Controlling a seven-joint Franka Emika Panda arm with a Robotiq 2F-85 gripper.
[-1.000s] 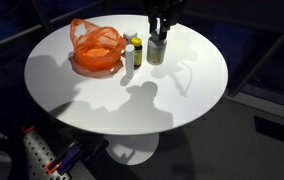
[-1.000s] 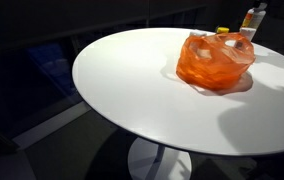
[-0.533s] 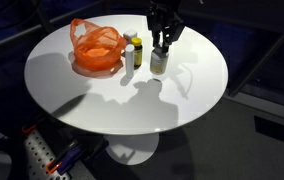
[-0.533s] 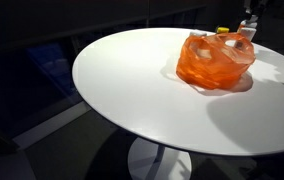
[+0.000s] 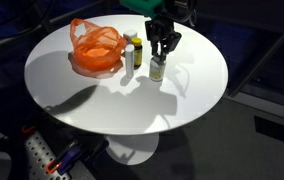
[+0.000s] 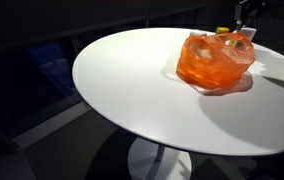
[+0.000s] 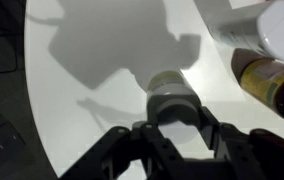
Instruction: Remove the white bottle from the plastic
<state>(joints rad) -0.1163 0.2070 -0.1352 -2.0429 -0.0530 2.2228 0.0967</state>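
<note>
Now hand (image 5: 163,50) closed around top of upright white bottle (image 5: 158,69) on table (image 5: 187,100).

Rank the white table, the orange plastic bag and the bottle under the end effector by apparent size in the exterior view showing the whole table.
Largest to smallest:
1. white table
2. orange plastic bag
3. bottle below the end effector
The gaps are wide, so distance from the camera does not change the order.
</note>
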